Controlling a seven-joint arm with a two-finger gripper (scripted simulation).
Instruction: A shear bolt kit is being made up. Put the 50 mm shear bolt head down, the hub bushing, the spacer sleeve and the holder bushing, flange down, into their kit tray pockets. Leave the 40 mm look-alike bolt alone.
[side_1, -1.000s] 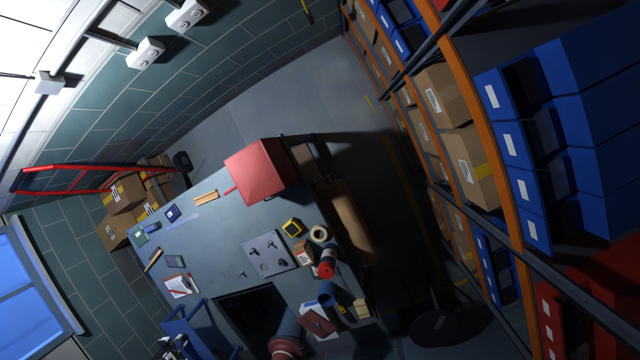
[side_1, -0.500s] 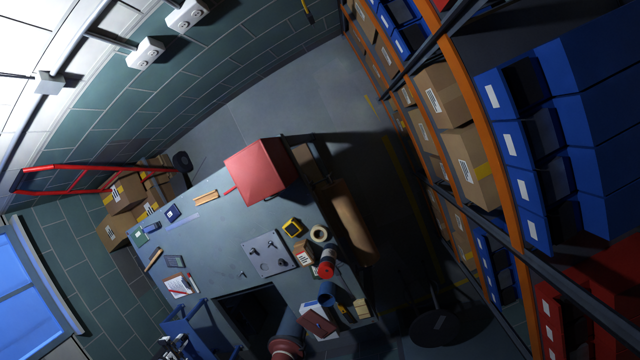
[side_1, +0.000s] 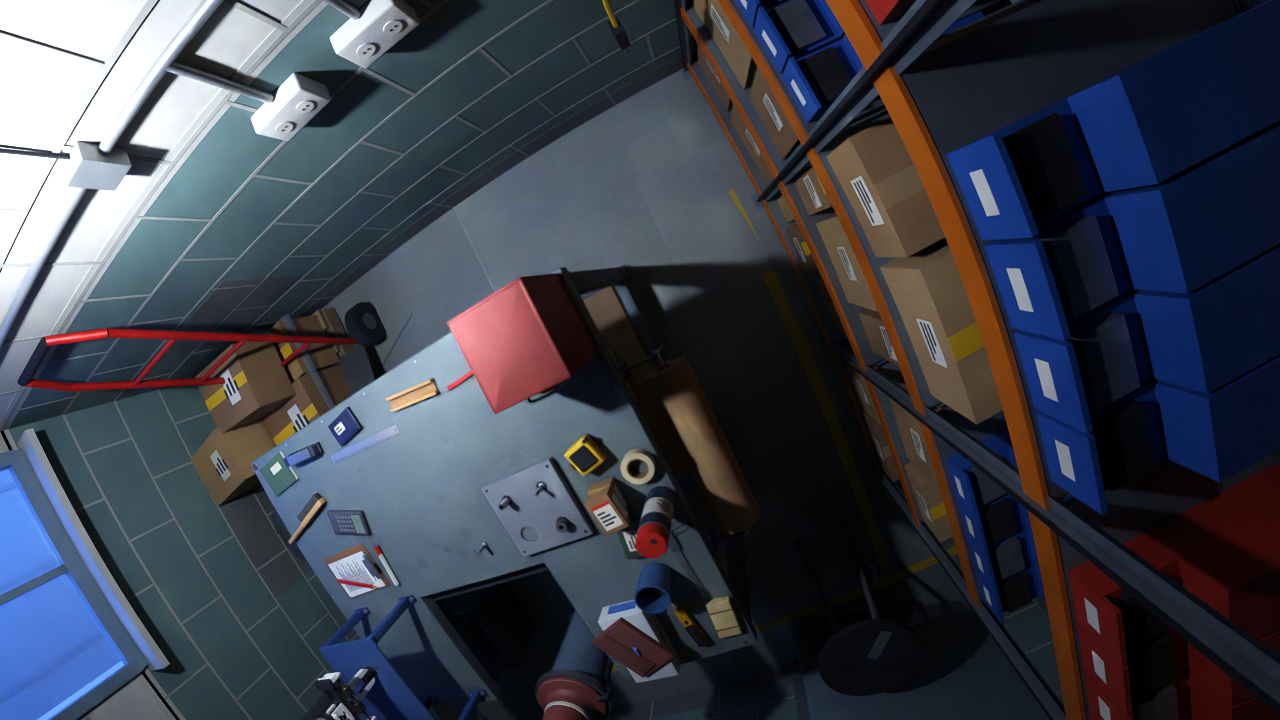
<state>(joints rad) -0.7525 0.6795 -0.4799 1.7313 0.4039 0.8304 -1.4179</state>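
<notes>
My gripper is out of sight in the side camera; only a blue arm segment with a red collar point(side_1: 573, 685) shows at the bottom edge, below the bench. The grey kit tray point(side_1: 537, 506) lies on the blue-grey bench top, and it holds two small upright bolt-like parts point(side_1: 507, 502) point(side_1: 542, 488) in its far pockets and a dark bushing point(side_1: 564, 525) in a near pocket. One round pocket point(side_1: 529, 535) looks empty. A small bolt point(side_1: 484, 546) lies on the bench just left of the tray.
Behind the tray a large red box point(side_1: 524, 340) sits at the bench's far edge. Right of the tray are a yellow-framed block point(side_1: 585, 455), a tape roll point(side_1: 638, 466), a labelled carton point(side_1: 609, 505) and a red-ended cylinder point(side_1: 655, 524). A calculator point(side_1: 348, 521) and clipboard point(side_1: 356, 570) lie left.
</notes>
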